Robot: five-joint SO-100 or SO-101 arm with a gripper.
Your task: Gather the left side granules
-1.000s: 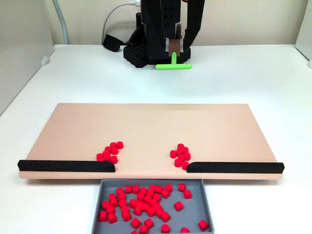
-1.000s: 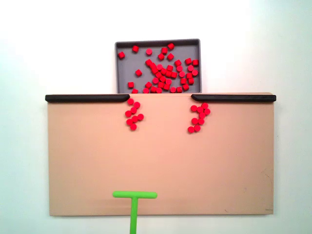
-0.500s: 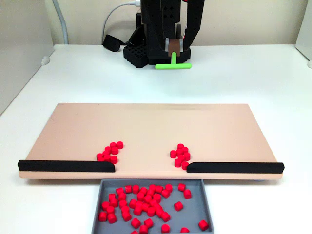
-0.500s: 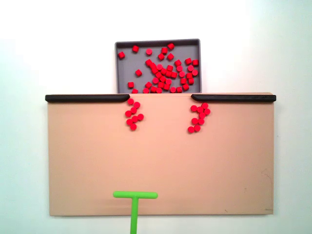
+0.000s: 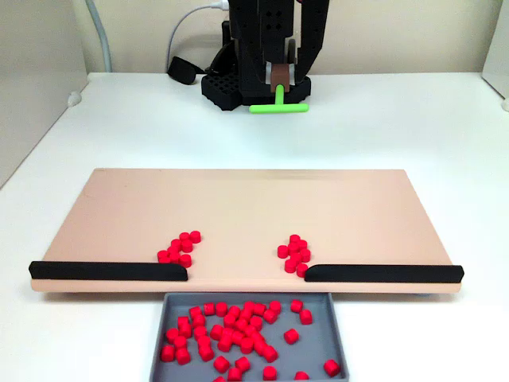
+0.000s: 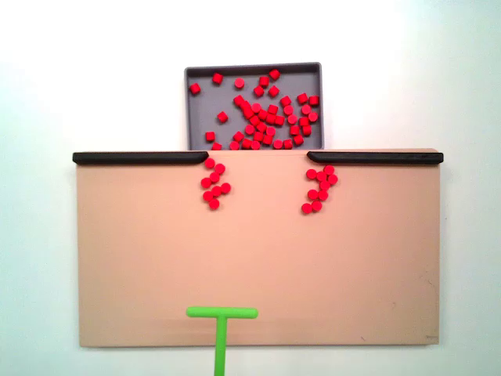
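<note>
Two small heaps of red granules lie on the tan board (image 5: 238, 199) by the gap between the black strips. In a fixed view one heap (image 5: 181, 248) is on the left and the other heap (image 5: 293, 254) on the right. From the opposite side, the other fixed view shows the two heaps (image 6: 214, 185) (image 6: 318, 189). My gripper (image 5: 280, 78) hangs behind the board's far edge, shut on the stem of the green T-shaped pusher (image 5: 278, 108). The pusher's crossbar (image 6: 222, 312) sits over the board's edge, well apart from both heaps.
A grey tray (image 5: 157, 342) (image 6: 202, 113) with many red granules stands below the gap. Black strips (image 5: 107, 270) (image 5: 382, 273) line the board's edge on both sides. The arm's black base (image 5: 231, 87) and a cable stand at the back of the white table.
The pusher has shifted slightly sideways with the gripper: a little left in the front view, a little right in the other. The granules have not moved.
</note>
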